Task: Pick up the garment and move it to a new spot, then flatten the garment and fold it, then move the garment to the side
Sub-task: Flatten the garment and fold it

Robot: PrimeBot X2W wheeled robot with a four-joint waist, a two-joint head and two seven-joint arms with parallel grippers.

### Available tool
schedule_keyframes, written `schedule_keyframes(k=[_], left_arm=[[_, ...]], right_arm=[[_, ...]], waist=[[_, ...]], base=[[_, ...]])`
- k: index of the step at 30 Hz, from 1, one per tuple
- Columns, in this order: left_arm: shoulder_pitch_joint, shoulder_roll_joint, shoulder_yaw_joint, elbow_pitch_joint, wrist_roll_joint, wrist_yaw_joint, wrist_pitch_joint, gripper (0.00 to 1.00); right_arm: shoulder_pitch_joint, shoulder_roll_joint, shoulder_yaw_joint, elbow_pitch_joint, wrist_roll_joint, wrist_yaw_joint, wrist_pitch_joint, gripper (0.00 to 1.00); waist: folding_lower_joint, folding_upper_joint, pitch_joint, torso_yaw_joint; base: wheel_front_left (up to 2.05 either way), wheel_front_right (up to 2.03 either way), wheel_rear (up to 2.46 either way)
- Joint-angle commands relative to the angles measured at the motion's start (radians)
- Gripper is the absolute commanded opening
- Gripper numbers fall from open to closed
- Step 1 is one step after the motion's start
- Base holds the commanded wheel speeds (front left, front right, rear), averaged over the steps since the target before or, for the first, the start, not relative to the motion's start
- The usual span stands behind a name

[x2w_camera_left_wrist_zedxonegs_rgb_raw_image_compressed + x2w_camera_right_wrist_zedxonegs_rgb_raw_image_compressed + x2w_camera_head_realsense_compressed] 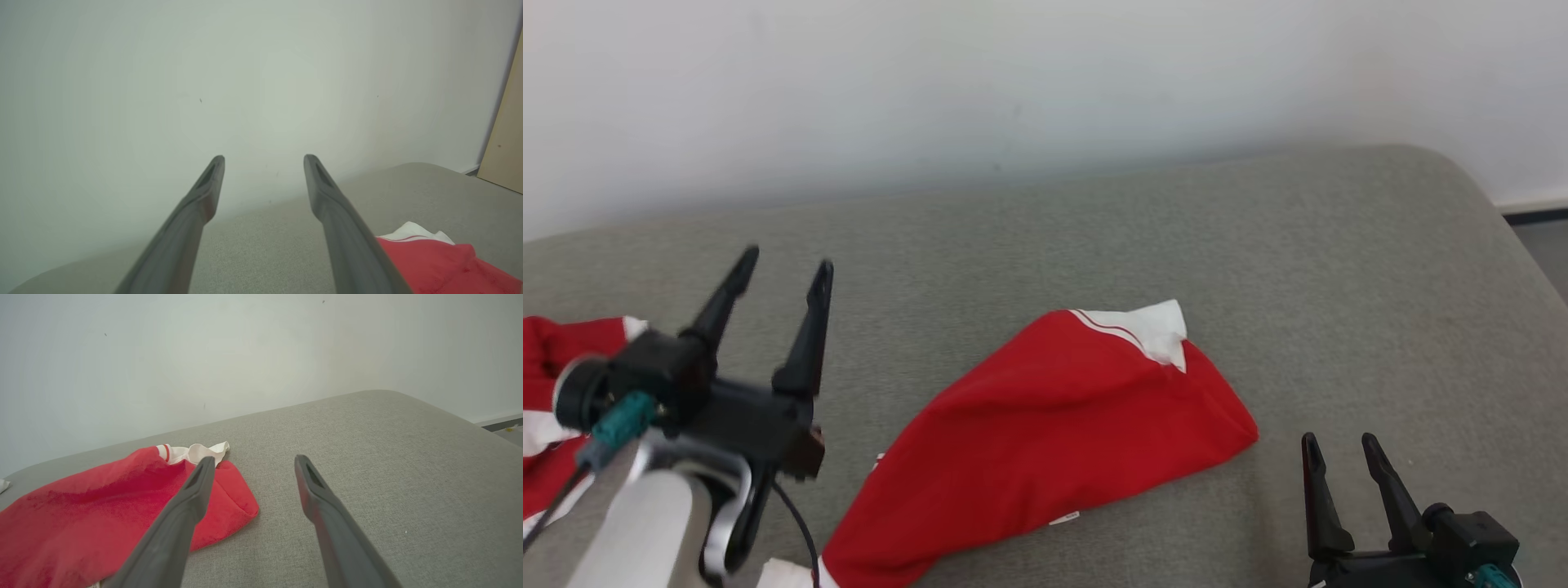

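Flattening the garment [1045, 425] likely wants the left gripper [787, 260] and right gripper [1338, 441], both spread and empty, tugging it toward opposite edges of the surface [1339, 245].

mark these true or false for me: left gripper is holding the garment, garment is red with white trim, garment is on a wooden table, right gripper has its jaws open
1. The left gripper is holding the garment. False: its jaws are open and empty, raised to the left of the garment.
2. The garment is red with white trim. True.
3. The garment lies on a wooden table. False: it lies on a grey fabric cushion.
4. The right gripper has its jaws open. True.
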Motion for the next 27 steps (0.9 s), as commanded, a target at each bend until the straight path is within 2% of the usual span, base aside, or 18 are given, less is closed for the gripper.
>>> schedule_keyframes(k=[1,6,14,27], left_arm=[[-0.033,0.003,-0.005,0.004,-0.002,-0.007,0.009,1.00],[-0.171,0.021,-0.061,0.054,-0.019,-0.044,0.093,1.00],[-0.325,0.040,-0.178,0.155,-0.055,-0.064,0.181,1.00],[-0.458,0.120,-0.480,0.339,-0.229,-0.062,0.317,1.00]], right_arm=[[-0.012,0.000,0.002,0.006,0.007,-0.002,-0.008,1.00],[-0.039,0.000,0.022,0.032,0.032,-0.002,-0.016,1.00],[-0.075,0.000,0.055,0.050,0.078,-0.002,-0.017,1.00],[-0.104,0.000,0.076,0.056,0.119,-0.002,-0.016,1.00]], waist=[[-0.0001,-0.0001,0.048,-0.069],[-0.0001,-0.0001,0.086,-0.141],[-0.0001,-0.0001,0.137,-0.236],[-0.0001,-0.0001,0.188,-0.296]], base=[[0.00,0.00,0.00],[0.00,0.00,0.00],[0.00,0.00,0.00],[0.00,0.00,0.00]])
